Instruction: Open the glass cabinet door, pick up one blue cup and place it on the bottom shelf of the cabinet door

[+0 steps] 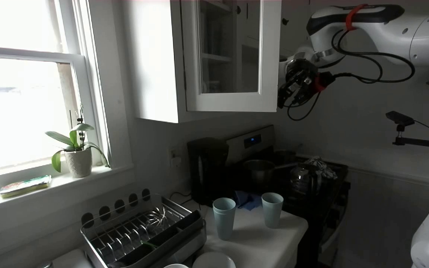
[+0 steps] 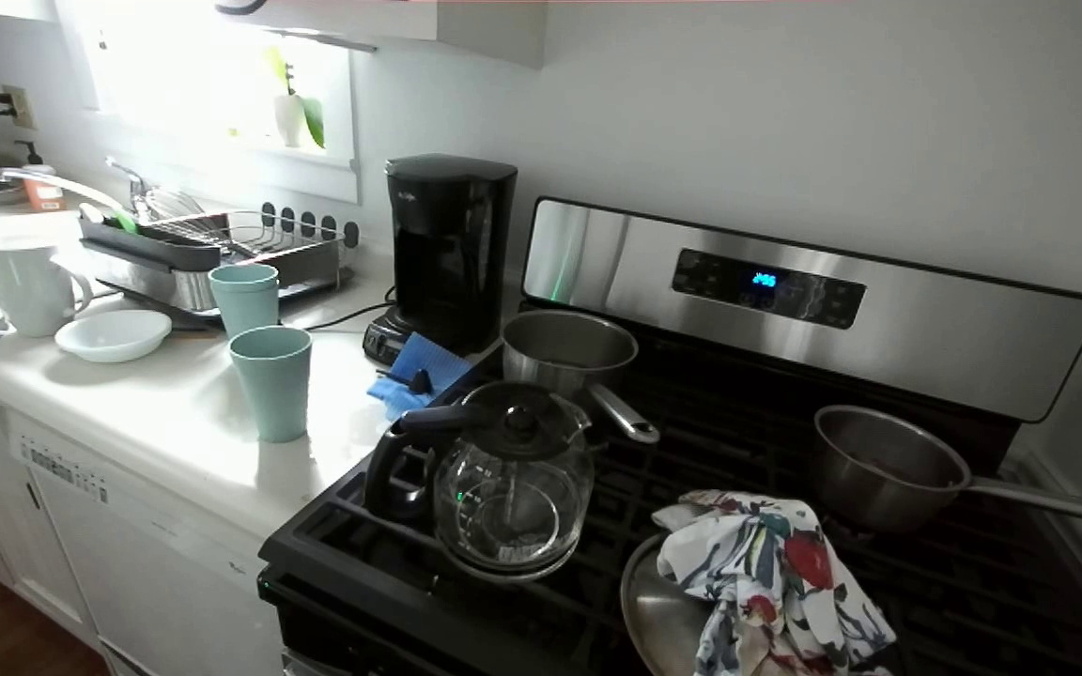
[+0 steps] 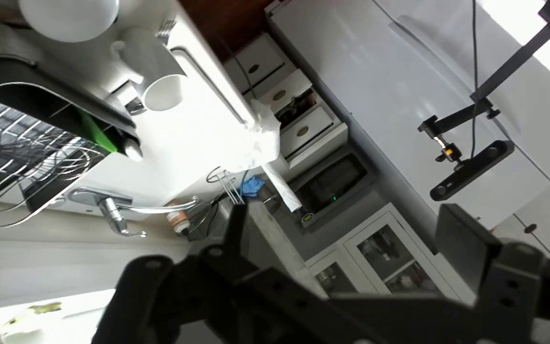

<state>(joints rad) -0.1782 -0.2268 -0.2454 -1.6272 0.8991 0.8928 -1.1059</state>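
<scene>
"So, does the gripper (image 3: pixel 345 217) hold anything?"

"No. It is spread wide, with nothing in it. In an exterior view it shows just beside the free edge of the glass cabinet door (image 1: pixel 233 63). I can't tell if they touch."

"Where is the blue cup (image 2: pixel 270 385)?"

"Down on the surface (image 2: pixel 165 404), standing up, with the taller cup (image 2: pixel 245 305) near it."

"What could go wrong?"

"I think the door is only partly open. A bump on its front could swing it shut. A hard pull from a bad angle could make the gripper slip off."

"And the cup?"

"It looks light, so a clumsy reach could tip it, or knock the taller one over."
</scene>
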